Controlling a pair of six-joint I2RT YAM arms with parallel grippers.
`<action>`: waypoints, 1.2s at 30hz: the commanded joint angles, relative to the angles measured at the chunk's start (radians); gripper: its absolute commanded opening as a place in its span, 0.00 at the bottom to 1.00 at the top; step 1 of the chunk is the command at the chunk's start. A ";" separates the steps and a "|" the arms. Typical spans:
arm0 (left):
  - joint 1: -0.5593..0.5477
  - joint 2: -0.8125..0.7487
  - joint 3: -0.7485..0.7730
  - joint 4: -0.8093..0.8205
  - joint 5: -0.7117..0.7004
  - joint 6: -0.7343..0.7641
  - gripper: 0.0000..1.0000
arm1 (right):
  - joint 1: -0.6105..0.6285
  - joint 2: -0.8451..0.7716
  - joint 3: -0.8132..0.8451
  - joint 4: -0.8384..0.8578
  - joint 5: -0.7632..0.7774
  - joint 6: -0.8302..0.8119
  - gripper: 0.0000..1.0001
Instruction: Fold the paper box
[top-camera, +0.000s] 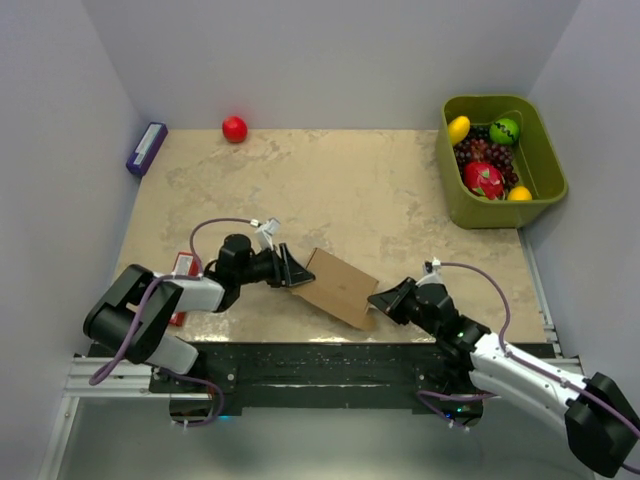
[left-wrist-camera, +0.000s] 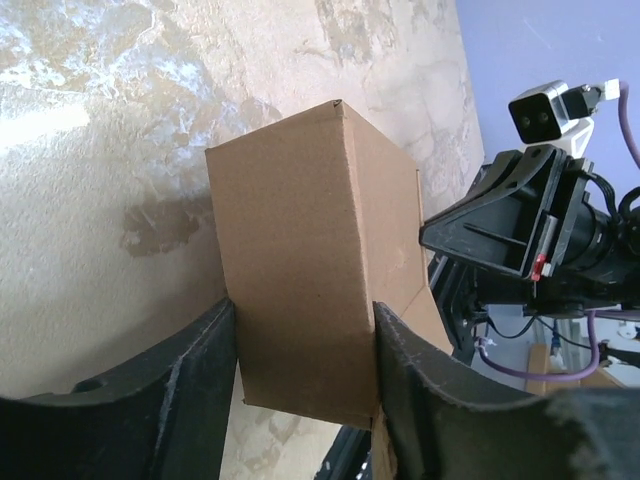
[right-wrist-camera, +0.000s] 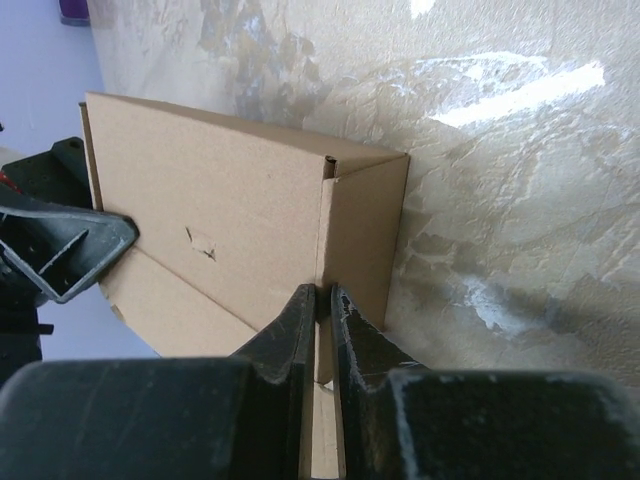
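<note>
The paper box (top-camera: 338, 288) is plain brown cardboard, partly formed, lying near the table's front edge between both arms. My left gripper (top-camera: 292, 270) holds its left end. In the left wrist view both fingers press the box's (left-wrist-camera: 300, 250) opposite side walls, with the left gripper (left-wrist-camera: 305, 308) straddling it. My right gripper (top-camera: 378, 300) meets the box's right end. In the right wrist view the right gripper (right-wrist-camera: 323, 292) is pinched on a thin cardboard edge at the corner of the box (right-wrist-camera: 220, 210), and a flap runs down between the fingers.
A green bin (top-camera: 545, 150) of fruit stands at the back right. A red ball (top-camera: 234, 128) and a small purple box (top-camera: 146, 148) lie at the back left. A flat red box (top-camera: 183, 265) shows beside the left arm.
</note>
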 joint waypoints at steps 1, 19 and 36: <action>-0.030 0.035 0.053 0.103 0.097 -0.057 0.38 | 0.002 -0.006 -0.017 -0.139 0.038 -0.075 0.07; 0.072 -0.048 0.178 -0.289 0.166 0.051 0.25 | 0.124 0.101 0.517 -0.316 0.276 -0.696 0.92; 0.225 -0.088 0.188 -0.494 0.295 0.122 0.25 | 0.716 0.678 0.920 -0.366 0.748 -0.925 0.95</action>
